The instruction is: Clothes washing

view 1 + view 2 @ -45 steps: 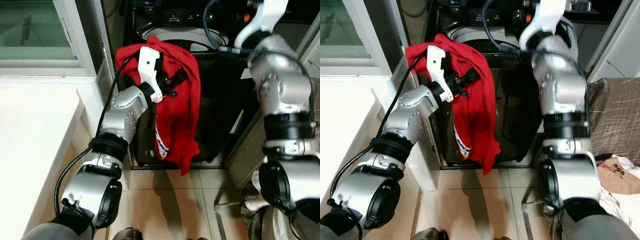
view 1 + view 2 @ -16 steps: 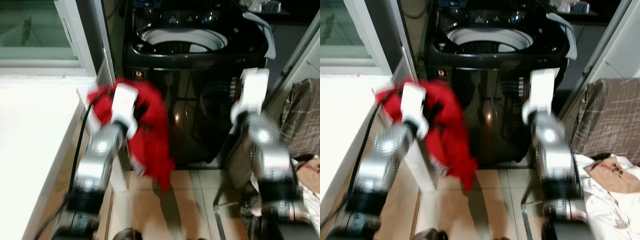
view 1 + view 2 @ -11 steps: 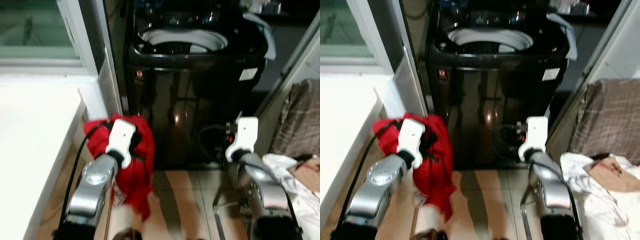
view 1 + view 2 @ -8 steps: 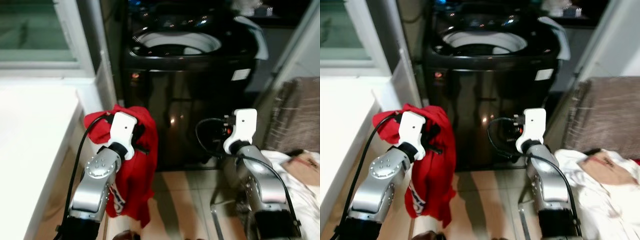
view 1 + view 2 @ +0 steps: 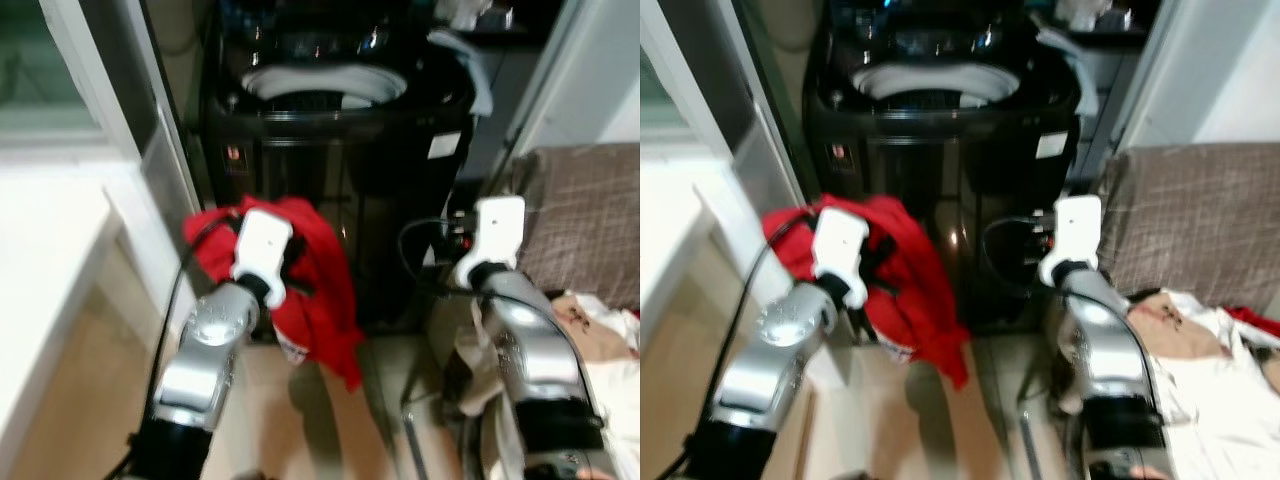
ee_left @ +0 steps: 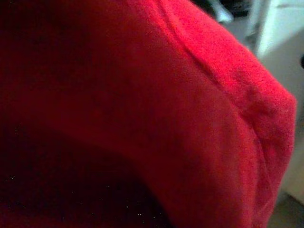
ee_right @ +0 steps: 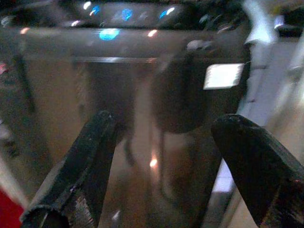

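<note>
A black top-loading washing machine [image 5: 330, 150] stands ahead of me, lid up, its pale drum opening [image 5: 322, 85] showing. My left gripper [image 5: 288, 272] is held low before the washer's left front, shut on a red garment [image 5: 325, 300]. The garment drapes over the fingers and hangs toward the floor. Red cloth [image 6: 190, 118] covers the left wrist view. To the right, my right gripper [image 7: 164, 118] is open and holds nothing. Its black fingers [image 7: 90, 152] point at the washer's glossy front panel [image 7: 142, 95].
A white cloth [image 5: 468, 70] lies over the washer's right rear corner. A brown checked cushion [image 5: 590, 215] and a heap of pale clothes [image 5: 1200, 370] sit at the right. A white counter [image 5: 40, 270] and a window frame stand at the left. Tiled floor lies below.
Both arms have come down from the washer's rim to waist height, the red garment staying in the left gripper. The camera has shifted, now showing more of the right side.
</note>
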